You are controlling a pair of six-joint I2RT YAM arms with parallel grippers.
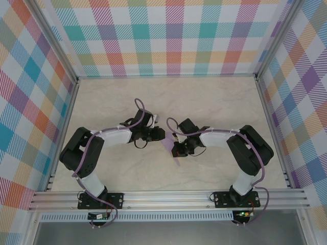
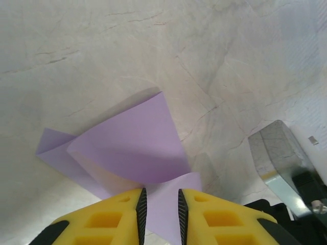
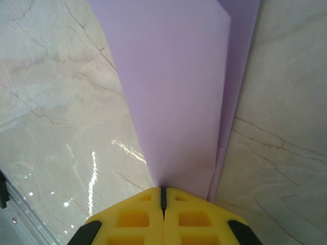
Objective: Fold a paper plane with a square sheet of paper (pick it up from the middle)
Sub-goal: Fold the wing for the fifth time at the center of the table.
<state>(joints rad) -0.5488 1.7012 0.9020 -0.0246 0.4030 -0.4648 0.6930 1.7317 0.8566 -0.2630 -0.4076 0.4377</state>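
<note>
**Two claws meet at a half-folded lavender sheet**

The arms bend in from both sides and meet mid-table, so in the top view their wrists cover much of the sheet of paper (image 1: 169, 146). Around them are a pale marble-patterned table (image 1: 214, 102), bright plaid walls (image 1: 173, 35) on the left, right and far sides, and a ribbed aluminium rail (image 1: 168, 196) along the near edge. Purple cables (image 1: 137, 118) run along both arms. In the left wrist view a shiny block (image 2: 278, 153) stands to the right of the paper, mirroring the marble; what it is I cannot tell.

The left gripper (image 2: 159, 196) (image 1: 157, 135) has its jaws parted by a narrow gap. A strip of paper shows through that gap, but the black pads (image 2: 141, 209) do not press on it, so this claw is released. The right gripper (image 3: 163, 190) (image 1: 178, 149) is clenched, its yellow fingers (image 3: 138, 217) meeting at a thin seam right where the paper's edge runs in — it is grasping the sheet.

The sheet (image 2: 133, 148) (image 3: 173, 87) is thin, matte and plain lavender. One flap curls up in a soft cone with a sharp corner at the top, and a flat point lies on the table to its left. From the right wrist two layers show, one edge just beside the other.
</note>
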